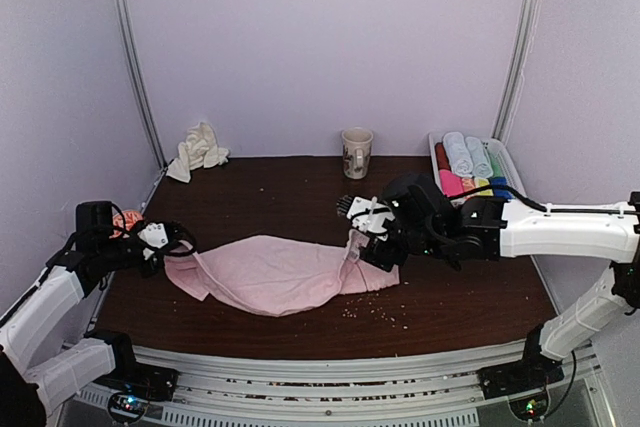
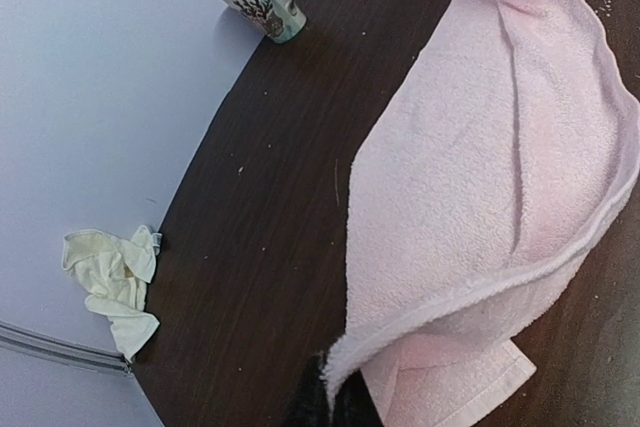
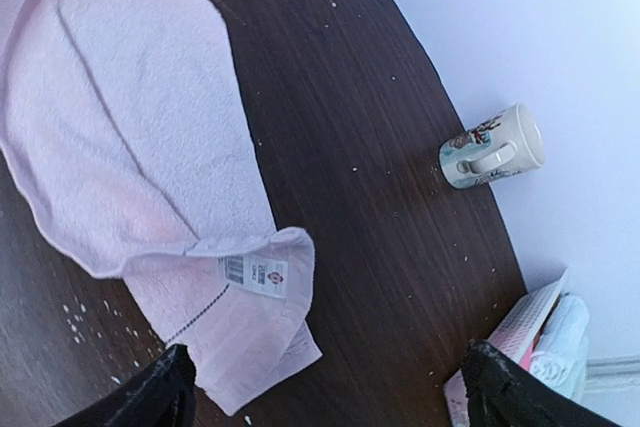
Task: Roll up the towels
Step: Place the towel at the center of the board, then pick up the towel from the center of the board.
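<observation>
Dark tabletop was draped with a soft, floppy pink towel; one corner was pinched by the left hand, and the right hand was spread wide.

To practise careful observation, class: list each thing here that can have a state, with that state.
pink towel, spread loosely, unrolled
cream towel, crumpled, unrolled
mug, upright
tray towels, rolled
left hand, shut on the pink towel's corner
right hand, open above the pink towel
</observation>
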### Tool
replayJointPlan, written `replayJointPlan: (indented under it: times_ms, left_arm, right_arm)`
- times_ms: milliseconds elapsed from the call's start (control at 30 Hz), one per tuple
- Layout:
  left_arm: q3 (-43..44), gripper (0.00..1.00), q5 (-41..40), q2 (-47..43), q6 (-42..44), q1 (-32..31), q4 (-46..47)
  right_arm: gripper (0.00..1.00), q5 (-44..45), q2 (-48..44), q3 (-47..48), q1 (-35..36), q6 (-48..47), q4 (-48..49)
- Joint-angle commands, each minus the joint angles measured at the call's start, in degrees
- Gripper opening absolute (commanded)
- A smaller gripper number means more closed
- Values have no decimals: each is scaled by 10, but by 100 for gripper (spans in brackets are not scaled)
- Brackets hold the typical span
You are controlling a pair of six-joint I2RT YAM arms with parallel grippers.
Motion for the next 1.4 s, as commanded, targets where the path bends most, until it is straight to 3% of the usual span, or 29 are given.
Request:
replayJointPlan:
  times_ms: [0,400,700,1100,1133,1200,1233,1367]
  left_arm:
    - [-5,0,28,-5,-13,5,18]
    - [-10,0,43,-10,-17,5,11]
    - [-9,0,43,-6,-22,5,10]
    - [-10,0,48,-3,-25,5,10]
    - [-10,0,49,-2,-26,5,10]
    - [-10,0,50,-3,-26,5,10]
    - [-10,0,49,-4,-27,5,10]
    - [-10,0,50,-6,-30,5,8]
  right_arm:
    - [97,-41,-23,-38,0,-205,50]
    - [96,-164,88,86,-75,-297,-19]
    - [88,-225,204,199,-109,-324,-131]
    - [79,-287,237,229,-120,-308,-169]
    - [75,-287,236,229,-120,-307,-169]
    - [29,-280,235,231,-120,-302,-163]
    - [21,-275,236,231,-120,-296,-158]
    - [21,-266,239,236,-120,-296,-163]
